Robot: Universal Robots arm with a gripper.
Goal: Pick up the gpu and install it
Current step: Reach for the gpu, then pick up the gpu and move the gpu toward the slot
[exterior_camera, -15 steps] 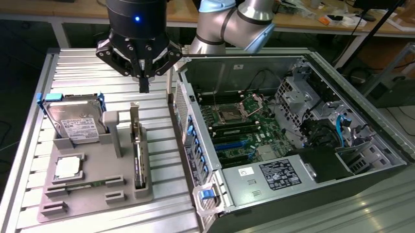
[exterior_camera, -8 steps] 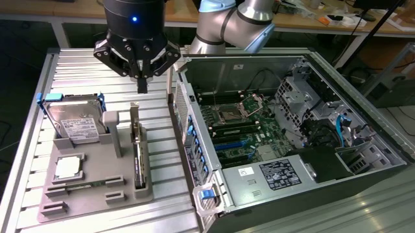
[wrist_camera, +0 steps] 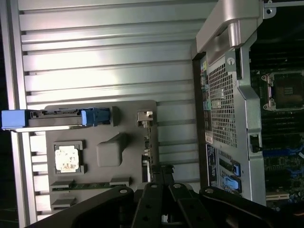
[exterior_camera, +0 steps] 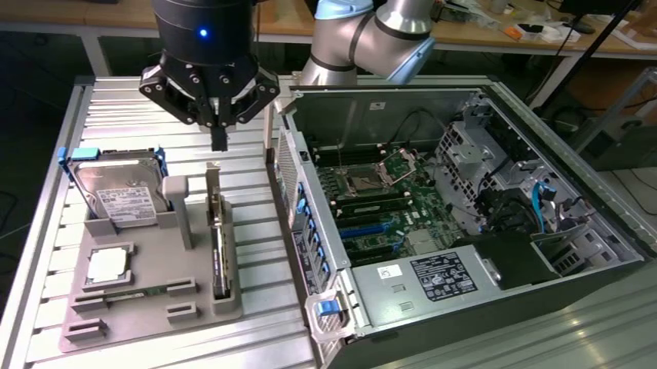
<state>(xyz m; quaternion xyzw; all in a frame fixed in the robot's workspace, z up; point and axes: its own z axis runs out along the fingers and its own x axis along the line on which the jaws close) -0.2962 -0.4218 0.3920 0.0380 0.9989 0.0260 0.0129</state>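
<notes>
Exterior cam first. My gripper point(exterior_camera: 218, 144) hangs over the ribbed table point(exterior_camera: 123, 115), off to the exterior view's left of the case point(exterior_camera: 534, 254). The fingers are pinched right together with nothing between them, so it's got hold of nothing at all.

The gpu point(exterior_camera: 215, 238) is just below the tips. It stands on edge in a slot of the grey tray point(exterior_camera: 154, 315), thin side up, running away from the camera. I can see a gap between the fingertips and the far end of the card, so no contact.

More stuff shares the tray, further toward the exterior view's left. The drive point(exterior_camera: 118, 196) props upright with its blue tabs. The cpu point(exterior_camera: 107, 265) lies flat nearer the camera, and a ram stick point(exterior_camera: 128, 293) sits in a groove in front of that.

The case lies on its side with the panel off and the motherboard point(exterior_camera: 380, 207) in plain sight. The arm point(exterior_camera: 359, 38) bends over the far edge of the case.

Wrist cam now. I'm looking down past the gripper point(wrist_camera: 160, 171), and the shut tips line up over the gpu point(wrist_camera: 148, 142). The card shows edge-on as a thin strip, with its silver bracket at the end away from the fingers. I can't tell from here whether the tips touch it.

The tray point(wrist_camera: 109, 152) also shows the drive point(wrist_camera: 47, 118), cpu point(wrist_camera: 66, 157) and ram stick point(wrist_camera: 90, 185). The case point(wrist_camera: 228, 95) sits just beside the tray on the table point(wrist_camera: 104, 71), with the motherboard point(wrist_camera: 280, 142) visible inside.
</notes>
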